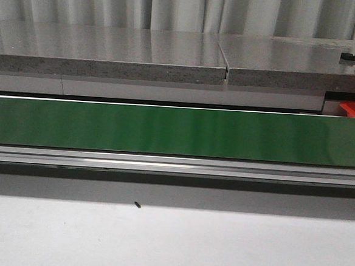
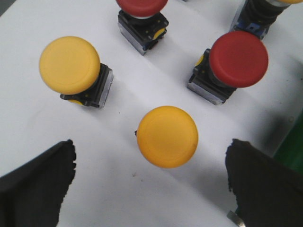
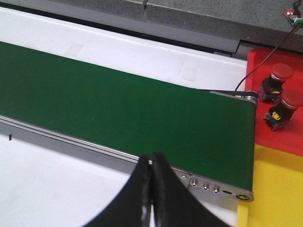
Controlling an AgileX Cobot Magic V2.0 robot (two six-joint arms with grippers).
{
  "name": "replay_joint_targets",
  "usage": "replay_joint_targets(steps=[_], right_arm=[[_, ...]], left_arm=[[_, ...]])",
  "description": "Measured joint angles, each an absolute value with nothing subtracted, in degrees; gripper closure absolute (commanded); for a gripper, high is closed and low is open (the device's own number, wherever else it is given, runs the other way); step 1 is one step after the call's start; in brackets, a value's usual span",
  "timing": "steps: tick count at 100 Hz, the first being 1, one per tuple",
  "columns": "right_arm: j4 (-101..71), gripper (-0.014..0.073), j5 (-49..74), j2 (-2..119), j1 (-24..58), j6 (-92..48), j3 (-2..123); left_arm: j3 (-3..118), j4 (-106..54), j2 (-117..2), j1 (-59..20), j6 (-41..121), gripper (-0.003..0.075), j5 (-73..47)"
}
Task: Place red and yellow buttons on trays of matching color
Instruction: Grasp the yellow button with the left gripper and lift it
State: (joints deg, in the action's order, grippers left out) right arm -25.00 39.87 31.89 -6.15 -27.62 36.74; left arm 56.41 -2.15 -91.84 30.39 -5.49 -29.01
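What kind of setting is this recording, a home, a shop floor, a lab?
Most likely a lab or workshop mock-up of an industrial sorting line. A long green conveyor belt runs across a white table, mushroom-head push buttons such as the yellow button wait for sorting, and a red tray and yellow tray sit at the belt's end.

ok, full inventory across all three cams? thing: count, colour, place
conveyor belt: 1, green, runs across the front view; empty
stone ledge: grey, behind the belt
small dark speck: 1, on the white table in front of the belt
yellow buttons: 2, on the white surface under the left wrist; one lies between the fingers
red buttons: 2, same surface, beyond the yellow ones
partly cut-off button: 1, cap barely in view
red tray: 1, at the belt's end, holding 2 red buttons
yellow tray: 1, beside the red tray, no buttons visible
left gripper: open, black
right gripper: shut, black, over the belt's near edge
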Motion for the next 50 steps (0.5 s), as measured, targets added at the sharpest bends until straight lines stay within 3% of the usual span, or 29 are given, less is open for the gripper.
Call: replay_joint_targets(steps=[50], right_arm=[[-25.00,0.0662,39.87,31.80,-6.15,-27.62,36.74]], left_arm=[[60.74,-2.37,-100.67,27.83,-4.56,0.0121,-28.47]])
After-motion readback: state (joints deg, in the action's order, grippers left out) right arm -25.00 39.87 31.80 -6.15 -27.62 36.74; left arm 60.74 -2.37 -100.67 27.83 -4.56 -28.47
